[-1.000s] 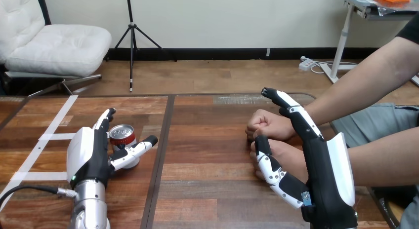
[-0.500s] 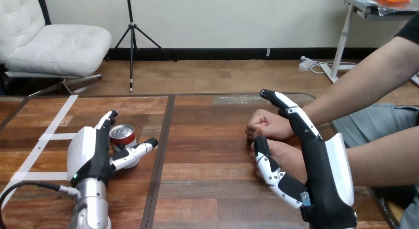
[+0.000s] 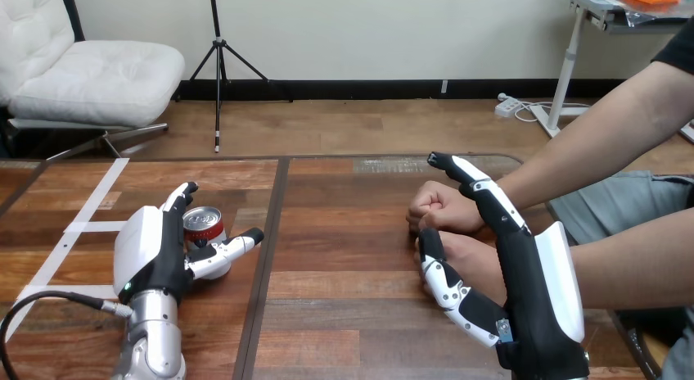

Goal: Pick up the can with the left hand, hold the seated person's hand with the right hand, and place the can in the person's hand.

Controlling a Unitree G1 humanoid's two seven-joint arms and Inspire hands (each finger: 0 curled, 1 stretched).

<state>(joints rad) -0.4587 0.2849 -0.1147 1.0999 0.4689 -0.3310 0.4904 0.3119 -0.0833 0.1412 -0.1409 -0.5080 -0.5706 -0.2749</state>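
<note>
left hand [image 3: 151, 253]: fingers straight, thumb spread wide, clamped on nothing
can [image 3: 203, 226]: upright on the table [image 3: 344, 298], in the gap between that hand's fingers and thumb
right hand [image 3: 536, 290]: fingers straight, thumb out, not closed
person's near hand [image 3: 475, 257]: a fist between the right hand's thumb and fingers
person's far hand [image 3: 442, 206]: a fist just beyond, beside the fingers

On the wooden table [image 3: 344, 314], the red can [image 3: 204, 226] stands upright at the left between the left hand's [image 3: 151, 253] straight fingers and thumb. At the right, the right hand [image 3: 532, 290], fingers straight, flanks the person's nearer hand [image 3: 473, 261].
</note>
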